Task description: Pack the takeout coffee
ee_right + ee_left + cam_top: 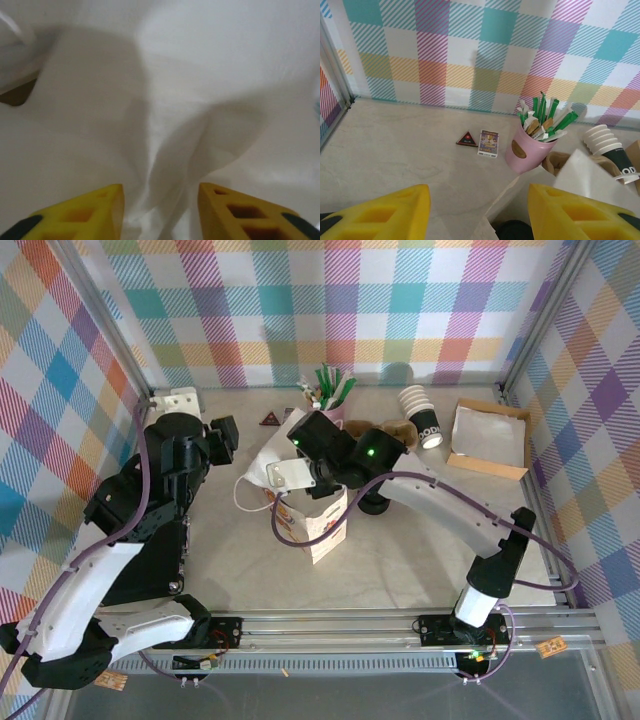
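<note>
The takeout coffee is under my right arm. A white paper bag stands at the table's middle, with my right gripper reaching down into its mouth. In the right wrist view my right gripper is open, and creased white bag paper lies just beyond the yellow fingers. My left gripper hovers to the left of the bag, open and holding nothing. In the left wrist view the left gripper has its fingers wide apart above the bag's edge. A dark round shape shows there, but I cannot tell what it is.
A pink cup of sticks stands at the back. To its right lie a stack of white cups and an open cardboard box. The dark coffee cup with a black lid sits under the right arm. A triangle token and a small card lie nearby.
</note>
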`<state>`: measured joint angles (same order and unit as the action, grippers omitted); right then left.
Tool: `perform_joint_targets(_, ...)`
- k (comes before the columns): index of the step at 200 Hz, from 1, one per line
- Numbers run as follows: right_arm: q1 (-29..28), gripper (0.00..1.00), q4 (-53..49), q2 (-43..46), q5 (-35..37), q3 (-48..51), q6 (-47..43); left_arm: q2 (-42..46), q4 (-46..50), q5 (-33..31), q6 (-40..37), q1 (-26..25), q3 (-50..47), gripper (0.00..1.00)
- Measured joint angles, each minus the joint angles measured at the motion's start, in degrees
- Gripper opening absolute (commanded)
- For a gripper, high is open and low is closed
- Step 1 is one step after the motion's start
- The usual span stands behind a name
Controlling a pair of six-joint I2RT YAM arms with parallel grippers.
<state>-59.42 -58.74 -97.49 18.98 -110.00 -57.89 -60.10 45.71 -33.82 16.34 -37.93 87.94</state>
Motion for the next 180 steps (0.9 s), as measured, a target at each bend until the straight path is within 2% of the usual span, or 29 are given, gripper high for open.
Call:
perform_joint_targets(40,-0.31,0.59,-2.12,-1.05,-2.08,-7.61,3.21,-0.11,-1.11,0.33,-0.92,0.26,-0.44,0.54)
perform_joint_targets(51,-0.28,0.66,-2.54,-1.40,-2.08,-9.42,4.42,-0.11,-1.11,0.33,-0.96,0.31,-0.44,0.54)
perform_joint_targets(64,0.31,0.80,-3.06,-2.10,-2.01,-11.87,7.19,-0.11,-1.11,0.33,-1.03,0.39,-0.44,0.54)
perform_joint_targets(93,4.22,0.91,-5.01,-4.02,-3.34,-18.25,18.25,0.07,-1.38,0.33,-1.16,0.74,-0.85,0.54)
perform_joint_targets(142,14.67,0.90,-9.14,-4.85,-9.03,-22.03,39.67,0.22,-1.53,0.35,-1.16,1.03,-1.81,0.54)
perform_joint_targets(180,15.56,0.89,-10.19,-4.74,-13.40,-19.32,50.21,0.22,-1.51,0.96,-1.16,1.14,-1.97,0.54)
